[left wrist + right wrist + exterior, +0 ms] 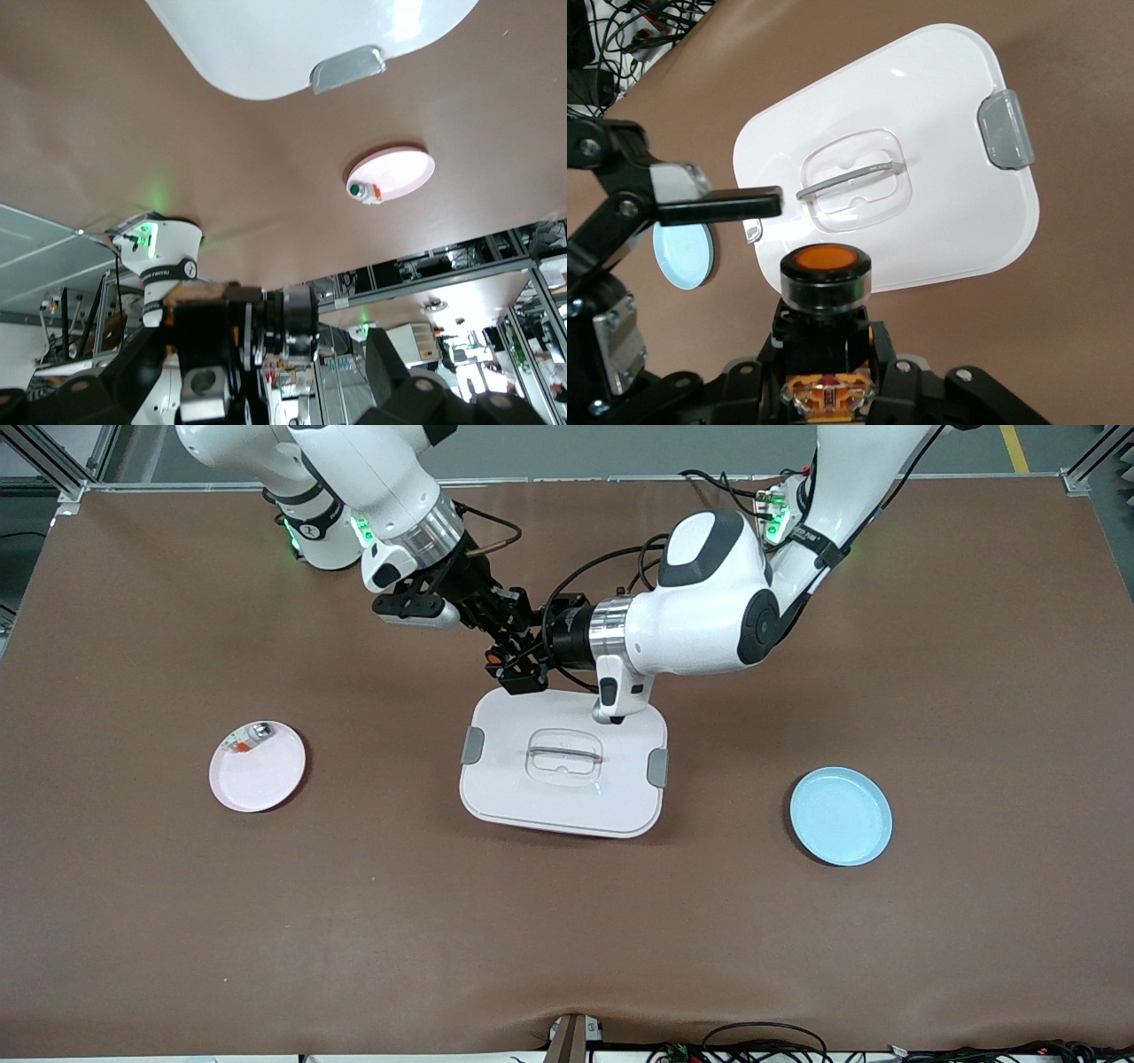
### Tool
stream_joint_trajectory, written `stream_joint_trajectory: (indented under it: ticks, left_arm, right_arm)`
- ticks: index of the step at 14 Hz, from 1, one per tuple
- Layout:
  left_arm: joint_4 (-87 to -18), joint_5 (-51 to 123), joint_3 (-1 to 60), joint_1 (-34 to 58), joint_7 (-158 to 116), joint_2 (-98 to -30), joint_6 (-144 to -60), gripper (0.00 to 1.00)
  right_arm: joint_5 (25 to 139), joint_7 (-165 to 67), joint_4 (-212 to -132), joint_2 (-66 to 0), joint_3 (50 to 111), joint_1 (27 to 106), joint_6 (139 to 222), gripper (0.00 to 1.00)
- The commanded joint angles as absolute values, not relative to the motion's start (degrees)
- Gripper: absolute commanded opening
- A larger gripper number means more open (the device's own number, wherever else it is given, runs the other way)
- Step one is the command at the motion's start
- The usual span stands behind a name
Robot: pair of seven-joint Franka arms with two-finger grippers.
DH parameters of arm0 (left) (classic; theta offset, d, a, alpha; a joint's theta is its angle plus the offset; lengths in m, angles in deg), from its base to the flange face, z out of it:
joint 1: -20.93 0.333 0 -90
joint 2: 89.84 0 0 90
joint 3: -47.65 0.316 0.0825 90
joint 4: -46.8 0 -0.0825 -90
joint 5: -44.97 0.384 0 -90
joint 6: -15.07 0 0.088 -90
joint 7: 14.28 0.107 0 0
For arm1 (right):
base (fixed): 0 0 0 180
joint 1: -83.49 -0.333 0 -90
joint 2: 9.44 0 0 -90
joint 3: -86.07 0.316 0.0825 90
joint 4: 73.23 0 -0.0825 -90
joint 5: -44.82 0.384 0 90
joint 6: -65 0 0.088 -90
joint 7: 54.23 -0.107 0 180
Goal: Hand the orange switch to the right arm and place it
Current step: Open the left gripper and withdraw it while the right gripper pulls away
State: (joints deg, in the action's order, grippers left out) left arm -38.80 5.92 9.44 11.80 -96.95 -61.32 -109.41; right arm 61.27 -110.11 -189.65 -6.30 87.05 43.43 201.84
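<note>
The orange switch (827,274), a stubby black cylinder with an orange cap, sits between the fingers of my right gripper (827,347), which is shut on it. In the front view the switch (492,657) hangs in the air over the brown table, just off the edge of the white box. My right gripper (498,643) reaches down to it from the right arm. My left gripper (519,666) is right beside the switch and open, its fingers (719,204) spread apart and off the switch. The left wrist view shows the left gripper (241,382) open around the right arm's hand.
A white lidded box (496,779) with grey clips lies mid-table, under both hands. A pink plate (266,779) holding a small silver-and-red part (251,737) sits toward the right arm's end. A bare blue plate (840,817) sits toward the left arm's end.
</note>
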Motion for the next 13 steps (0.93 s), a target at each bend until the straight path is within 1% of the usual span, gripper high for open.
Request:
stream_joint_trajectory:
  ticks: [1, 4, 8, 10, 13]
  left_arm:
    - [-38.0, 13.5, 10.1, 12.3, -101.0, -62.7, -109.5, 1.0]
    - [-36.9, 19.6, 10.9, 15.2, -103.9, -64.1, -108.9, 1.0]
    - [-36.8, 30.6, 11.0, 20.1, -103.7, -65.3, -103.9, 1.0]
    - [-36.7, 39.6, 10.6, 22.0, -101.7, -65.7, -100.0, 1.0]
    - [-36.0, 45.0, 10.8, 24.5, -89.3, -67.8, -96.4, 1.0]
  right_arm:
    - [61.4, -109.5, -183.9, -6.2, 87.1, 44.7, 192.0, 0.0]
    - [61.4, -108.5, -178.0, -6.2, 87.1, 46.2, 182.7, 0.0]
    - [61.6, -100.0, -173.1, -6.2, 87.1, 48.7, 172.9, 0.0]
    - [61.6, -92.3, -171.5, -6.0, 87.0, 50.9, 167.7, 0.0]
    - [61.3, -75.3, -169.9, -5.8, 87.0, 55.3, 158.8, 0.0]
